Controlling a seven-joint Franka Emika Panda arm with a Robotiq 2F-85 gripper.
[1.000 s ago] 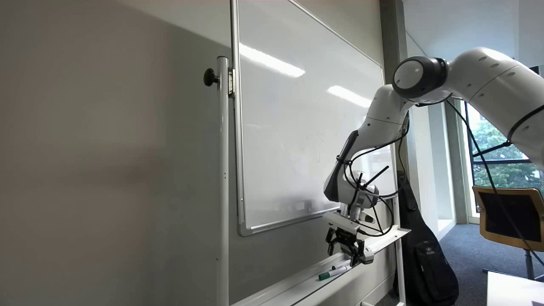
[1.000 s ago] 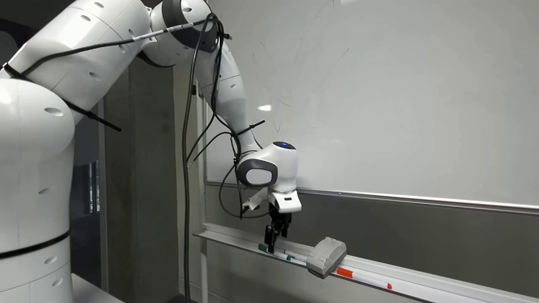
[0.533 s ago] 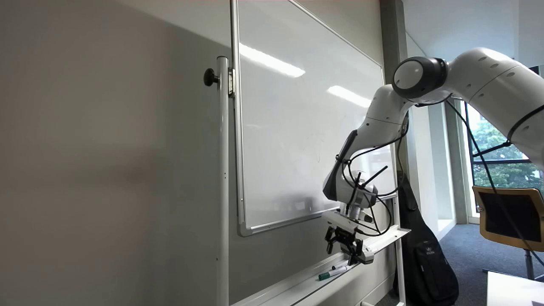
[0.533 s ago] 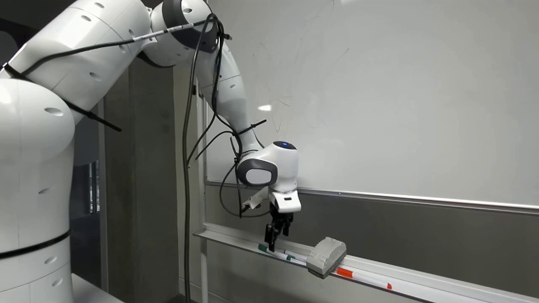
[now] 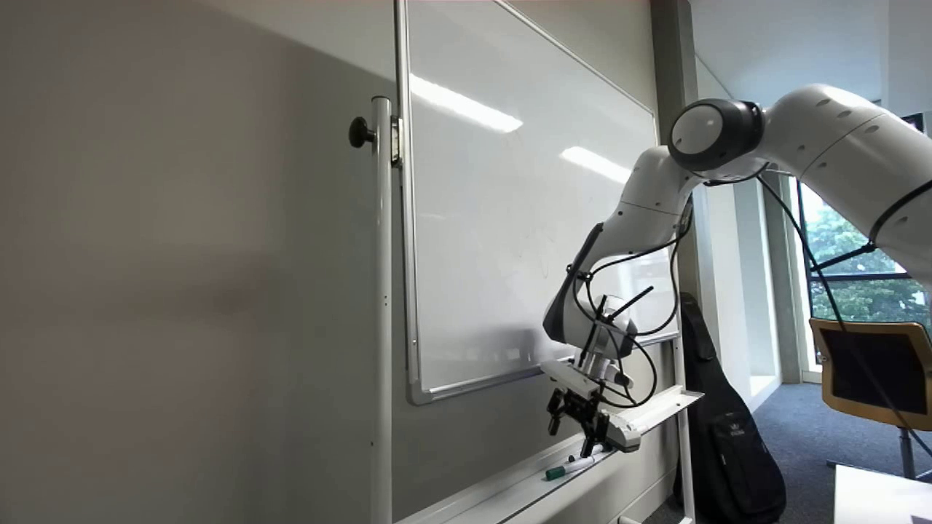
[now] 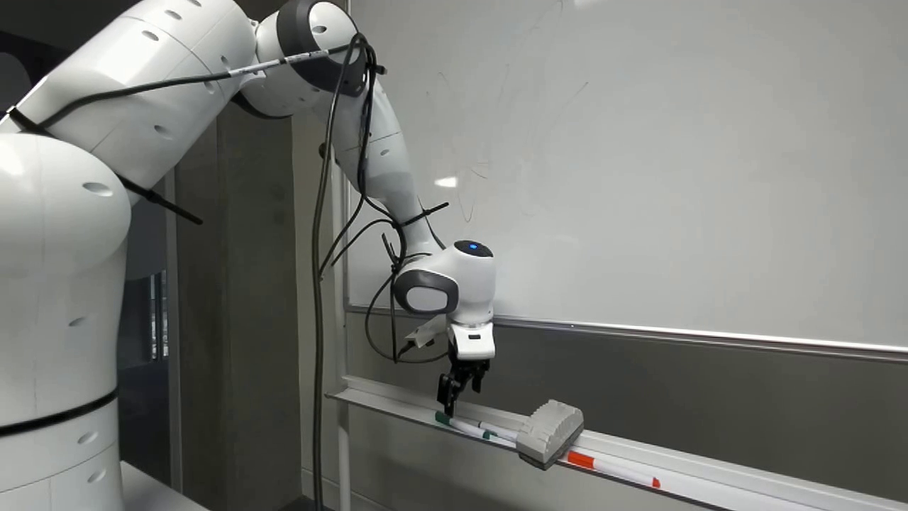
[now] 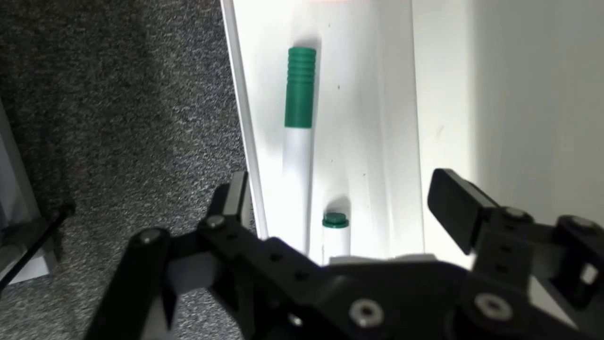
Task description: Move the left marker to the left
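A whiteboard (image 6: 674,177) rises above a narrow white marker tray (image 7: 358,118), with grey carpet (image 7: 151,108) showing past its front lip (image 7: 242,99). Your jaws are spread wide with nothing gripped. In the wrist view the nine o'clock jaw hangs just outside that lip and the three o'clock jaw past the back edge, so lowering straight down at this spread would probably jam one on the tray; narrow first. Tip contact you can't tell.

The green-capped marker (image 7: 297,151), presumably your left one, lies on the tray, cap towards twelve, its barrel passing under the gap, nearer the nine o'clock jaw. A lopsided close could roll it against the lip, perhaps over onto the carpet. A second marker (image 7: 336,238) lies just beside it, towards five o'clock; grip too far down the barrel and you may catch both.

Further out, in an exterior view, a grey block (image 6: 550,433) seems to overhang the lip at four o'clock from the jaws, with a red-capped marker (image 6: 616,468) beyond it. A swing that way could knock the block off. Towards nine o'clock, overshoot the tray's end and the marker drops.
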